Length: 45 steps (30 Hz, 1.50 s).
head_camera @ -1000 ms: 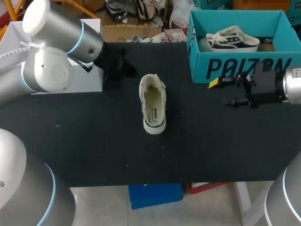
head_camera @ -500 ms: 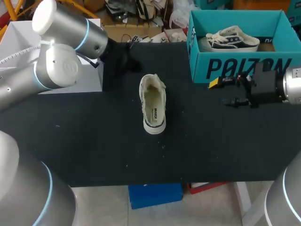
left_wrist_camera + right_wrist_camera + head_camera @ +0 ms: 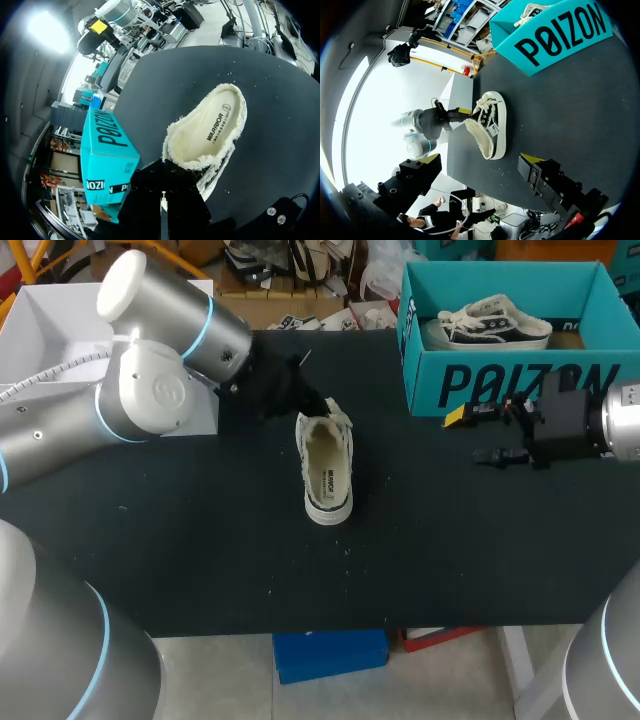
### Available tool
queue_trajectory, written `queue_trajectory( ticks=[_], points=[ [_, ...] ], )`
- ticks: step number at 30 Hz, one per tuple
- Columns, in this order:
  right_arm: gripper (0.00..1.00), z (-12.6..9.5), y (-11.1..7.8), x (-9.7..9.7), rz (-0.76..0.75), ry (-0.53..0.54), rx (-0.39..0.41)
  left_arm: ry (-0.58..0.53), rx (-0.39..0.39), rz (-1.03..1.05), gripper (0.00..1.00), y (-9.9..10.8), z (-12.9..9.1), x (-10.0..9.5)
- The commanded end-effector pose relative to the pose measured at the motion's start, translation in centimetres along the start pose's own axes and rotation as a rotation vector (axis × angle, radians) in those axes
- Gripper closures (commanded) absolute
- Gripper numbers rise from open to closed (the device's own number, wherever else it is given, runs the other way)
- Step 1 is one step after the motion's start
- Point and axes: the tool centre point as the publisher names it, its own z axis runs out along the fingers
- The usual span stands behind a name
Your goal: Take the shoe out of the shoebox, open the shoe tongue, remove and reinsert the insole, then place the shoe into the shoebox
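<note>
Shoe (image 3: 327, 465): out of the shoebox, upright on its sole on the black table (image 3: 200, 560). It lies straight ahead of the left gripper and well apart from the right gripper.
Shoe, look: low canvas sneaker. Cream upper with a frayed, fuzzy rim. The right wrist view shows black side panels and white laces (image 3: 484, 106). A dark band runs round the sole at the heel.
Shoe, opening: gapes wide along most of its length. The cream insole (image 3: 207, 131) lies flat inside, with a small dark print near the heel.
Left gripper (image 3: 312, 402): at the laced end of the shoe, touching or just over the rim. The heel points away from it. It is clenched, though its own black body hides the contact in the left wrist view.
Shoebox (image 3: 500, 388): teal, lid off, large black lettering on the front wall. It stands beyond the right gripper, just beside it.
Second shoe (image 3: 495, 322): same pattern, lying inside the shoebox.
Right gripper (image 3: 468, 437): released, jaws wide apart with nothing between them. It hangs level over the table in front of the shoebox's front wall.
</note>
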Motion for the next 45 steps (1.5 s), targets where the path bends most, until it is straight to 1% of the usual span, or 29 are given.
queue_trajectory(
  ticks=[1, 6, 10, 13, 17, 18, 21, 22, 23, 24, 25, 28, 30, 32, 35, 37, 38, 43, 45],
  points=[
    [0.00, 0.1, 0.1, 0.0, 0.001, -0.001, 0.001, -0.018, 0.001, -0.004, 1.00, -1.3, 0.5, 1.2],
    [0.00, 0.1, 0.1, 0.0, 0.001, -0.001, 0.001, -0.006, 0.023, -0.015, 1.00, -2.2, 1.5, 1.8],
    [0.00, 0.1, 0.1, 0.0, 0.001, -0.001, 0.001, -0.001, 0.029, -0.020, 1.00, -2.6, 1.7, 2.1],
    [0.00, 0.1, 0.1, 0.0, 0.001, -0.001, 0.001, 0.004, 0.024, -0.018, 1.00, -2.7, 1.0, 2.1],
    [0.00, 0.1, 0.1, 0.0, 0.001, -0.001, 0.001, 0.022, -0.003, 0.017, 1.00, -2.5, -0.9, 1.5],
    [0.00, 0.1, 0.1, 0.0, 0.001, -0.001, 0.001, 0.029, -0.018, 0.028, 1.00, -2.4, -1.7, 1.3],
    [0.00, 0.1, 0.1, 0.0, 0.001, -0.001, 0.001, 0.085, -0.020, 0.074, 1.00, -2.7, -3.1, 1.0],
    [0.00, 0.1, 0.1, 0.0, 0.001, -0.001, 0.001, 0.109, -0.017, 0.088, 0.98, -2.8, -3.5, 1.1],
    [0.00, 0.1, 0.1, 0.0, 0.001, -0.001, 0.001, 0.124, -0.015, 0.095, 0.88, -2.8, -3.8, 1.1],
    [0.00, 0.1, 0.1, 0.0, 0.001, -0.001, 0.001, 0.155, -0.016, 0.110, 0.74, -2.9, -4.2, 1.3],
    [0.00, 0.1, 0.1, 0.0, 0.001, -0.001, 0.001, 0.176, -0.016, 0.115, 0.72, -2.9, -4.5, 1.5],
    [0.00, 0.1, 0.1, 0.0, 0.001, -0.001, 0.001, 0.233, -0.026, 0.121, 0.56, -2.5, -5.3, 2.2],
    [0.00, 0.1, 0.1, 0.0, 0.001, -0.001, 0.001, 0.264, -0.026, 0.123, 0.59, -2.3, -5.6, 2.6],
    [0.00, 0.1, 0.1, 0.0, 0.001, -0.001, 0.001, 0.305, -0.025, 0.130, 0.65, -2.1, -5.8, 3.1],
    [0.00, 0.1, 0.1, 0.0, 0.001, -0.001, 0.001, 0.366, -0.032, 0.157, 0.63, -1.8, -5.6, 3.8],
    [0.00, 0.1, 0.1, 0.0, 0.001, -0.001, 0.001, 0.383, -0.033, 0.156, 0.60, -1.5, -5.4, 4.1],
    [0.00, 0.1, 0.1, 0.0, 0.001, -0.001, 0.001, 0.394, -0.036, 0.160, 0.60, -1.2, -5.2, 4.2],
    [0.00, 0.1, 0.1, 0.0, 0.001, -0.001, 0.001, 0.420, -0.038, 0.180, 0.58, -0.3, -4.1, 3.9],
    [0.00, 0.1, 0.1, 0.0, 0.001, -0.001, 0.001, 0.429, -0.024, 0.191, 0.59, -0.1, -3.6, 3.8]
  ],
)
